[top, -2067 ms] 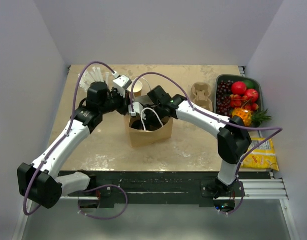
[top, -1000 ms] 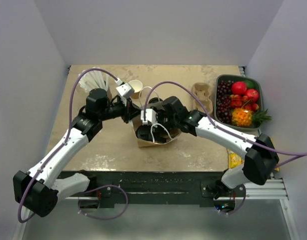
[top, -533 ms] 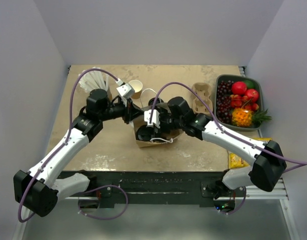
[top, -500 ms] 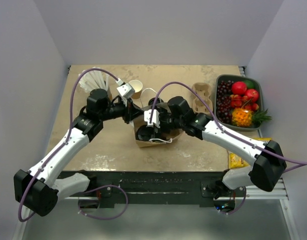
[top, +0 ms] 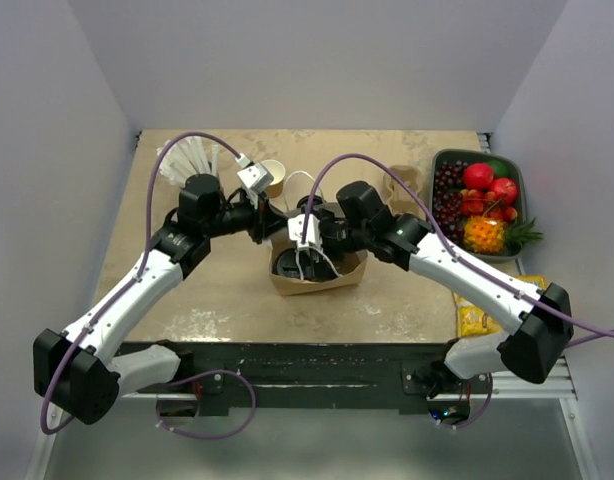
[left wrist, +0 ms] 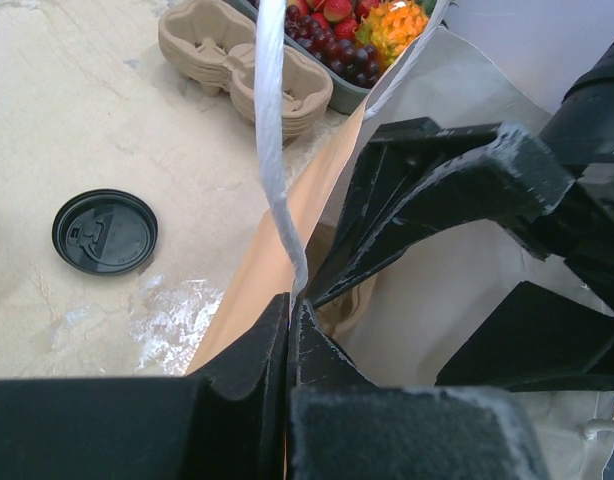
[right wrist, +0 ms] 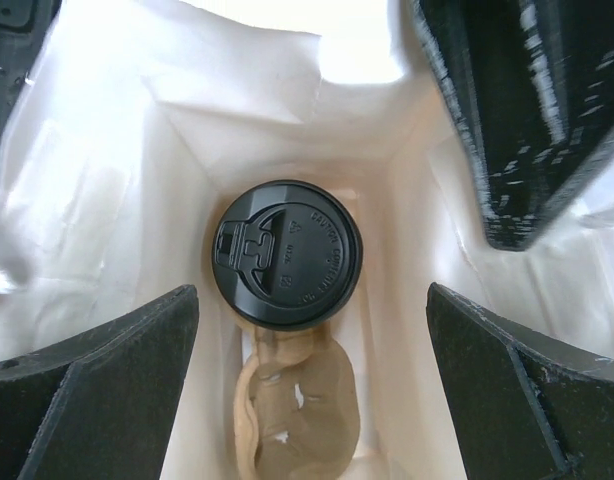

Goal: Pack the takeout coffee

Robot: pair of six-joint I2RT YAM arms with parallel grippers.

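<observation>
The takeout coffee [right wrist: 287, 255] stood upright in the brown paper bag [top: 332, 278], with only its round black lid showing from above against the bag's white lining. A brown moulded-pulp piece [right wrist: 297, 420] lay on the bag floor with the cup in one of its two wells, the empty one showing below the lid in the right wrist view.

The right gripper [right wrist: 312, 300] hung inside the bag mouth directly over the cup. Its jaws were spread wide to either side of the lid and gripped nothing.

The left gripper [left wrist: 289, 330] was pinched tight on the bag's top edge at the foot of a white twisted handle [left wrist: 272, 130], which rose straight up from the closed fingers.

The bag sat near the middle of the tan table [top: 207, 290], between the two arms. On the tabletop behind it lay a loose black lid [left wrist: 105, 232], apart from the bag, and a stack of pulp cup carriers [left wrist: 237, 60].

A lidless brown cup [top: 274, 175] stood near the far edge, with a cup of white straws [top: 187, 160] to its left.

A dark tray of fruit [top: 477, 200] sat at the table's right side. A yellow packet [top: 507, 312] lay nearer the arm bases.
</observation>
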